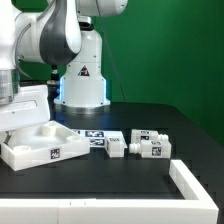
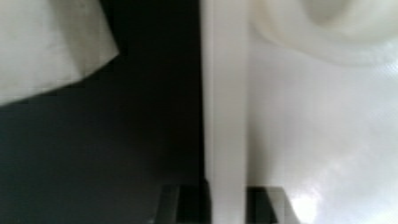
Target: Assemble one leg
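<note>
Several legs, small white blocks with black-and-white tags, lie in a loose row on the black table in the exterior view; one is near the middle [image 1: 114,146] and another further toward the exterior view's right [image 1: 152,146]. None is held. The large white square tray-like part [image 1: 40,148] sits at the exterior view's left. My gripper [image 1: 28,122] is closed on one of its walls. In the wrist view my gripper [image 2: 224,205] straddles that thin white wall [image 2: 224,100], a dark fingertip [image 2: 183,205] pressed against each side. No leg shows in the wrist view.
The robot's base [image 1: 82,80] stands behind the legs. A low white border wall [image 1: 195,185] runs along the table's front and the exterior view's right side. A green backdrop stands behind.
</note>
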Robot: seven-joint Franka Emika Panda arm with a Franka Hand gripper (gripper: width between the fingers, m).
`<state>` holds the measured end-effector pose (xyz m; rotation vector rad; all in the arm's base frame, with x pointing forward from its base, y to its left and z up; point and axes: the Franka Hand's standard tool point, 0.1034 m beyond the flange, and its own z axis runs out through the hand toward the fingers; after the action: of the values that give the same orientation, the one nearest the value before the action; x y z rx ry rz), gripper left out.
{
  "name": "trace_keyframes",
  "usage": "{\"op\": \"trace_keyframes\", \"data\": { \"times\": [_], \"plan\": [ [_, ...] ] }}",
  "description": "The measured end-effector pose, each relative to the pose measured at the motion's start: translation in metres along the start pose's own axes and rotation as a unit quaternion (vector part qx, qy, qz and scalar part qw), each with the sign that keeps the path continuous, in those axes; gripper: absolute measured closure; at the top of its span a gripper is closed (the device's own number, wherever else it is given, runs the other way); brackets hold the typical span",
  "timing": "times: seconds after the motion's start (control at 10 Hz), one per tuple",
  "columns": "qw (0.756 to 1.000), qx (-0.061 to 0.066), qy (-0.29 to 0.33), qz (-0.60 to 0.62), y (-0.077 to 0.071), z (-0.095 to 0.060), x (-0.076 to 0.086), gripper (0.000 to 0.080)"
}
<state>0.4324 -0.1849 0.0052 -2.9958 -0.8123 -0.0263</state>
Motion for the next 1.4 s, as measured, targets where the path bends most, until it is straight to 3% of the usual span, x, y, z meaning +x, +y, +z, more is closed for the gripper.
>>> {"op": "trace_keyframes", "data": {
  "times": [0.1,0.2,0.4,0.5,0.6,0.7,0.9,1.0,1.1,1.4],
  "plan": [
    [1.000,0.002,-0.001,0.008,-0.001,-0.001,0.000,0.0755],
    [0.999,0.007,-0.004,0.034,-0.005,-0.013,0.002,0.0755],
    [0.993,-0.001,0.004,0.122,-0.006,-0.052,0.019,0.0755],
    [0.984,0.005,-0.001,0.178,-0.016,-0.066,0.035,0.0755],
    [0.975,0.011,-0.007,0.223,-0.023,-0.081,0.061,0.0755],
    [0.963,0.017,-0.015,0.268,-0.028,-0.087,0.087,0.0755],
    [0.951,0.016,-0.011,0.309,-0.049,-0.079,0.142,0.0755],
    [0.948,0.017,-0.014,0.317,-0.063,-0.070,0.159,0.0755],
    [0.949,0.016,-0.013,0.313,-0.075,-0.060,0.168,0.0755],
    [0.952,0.019,-0.016,0.306,-0.076,-0.057,0.166,0.0755]
  ]
}}
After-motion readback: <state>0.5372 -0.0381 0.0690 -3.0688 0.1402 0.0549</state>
